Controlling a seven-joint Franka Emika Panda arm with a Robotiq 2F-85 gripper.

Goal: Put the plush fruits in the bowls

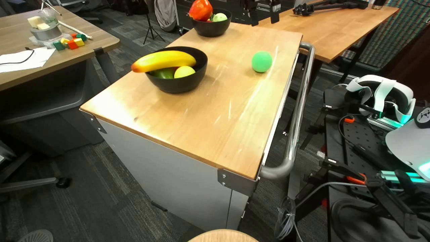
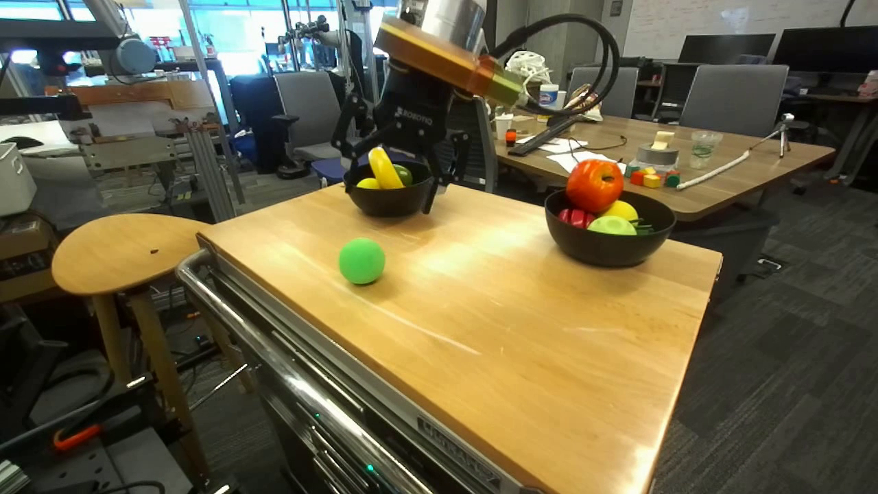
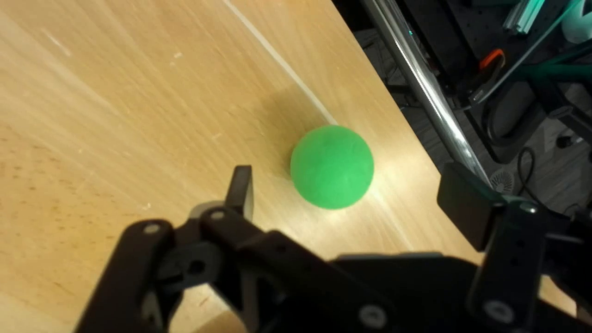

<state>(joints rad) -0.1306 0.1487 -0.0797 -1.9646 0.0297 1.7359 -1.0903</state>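
A plain green ball [image 1: 261, 62] sits on the wooden cart top in both exterior views [image 2: 362, 261]. One black bowl [image 1: 181, 84] holds a yellow banana [image 1: 164, 61], a yellow fruit [image 1: 184, 71] and a dark green fruit [image 1: 163, 73]. A second black bowl [image 2: 607, 248] holds a large red fruit [image 2: 595, 185], a light green fruit [image 2: 612, 226], a yellow fruit [image 2: 620, 210] and a smaller red one [image 2: 576, 217]. My gripper [image 2: 389, 192] is open and empty above the table. In the wrist view the ball [image 3: 332, 167] shows between the spread fingers [image 3: 347, 194], below and apart from them.
A metal handle rail [image 1: 300, 111] runs along the cart's edge close to the ball. A wooden stool [image 2: 130, 250] stands by one end of the cart. Another table [image 2: 754, 154] holds tape, small coloured blocks and papers. A further wooden table [image 1: 336, 30] adjoins the cart.
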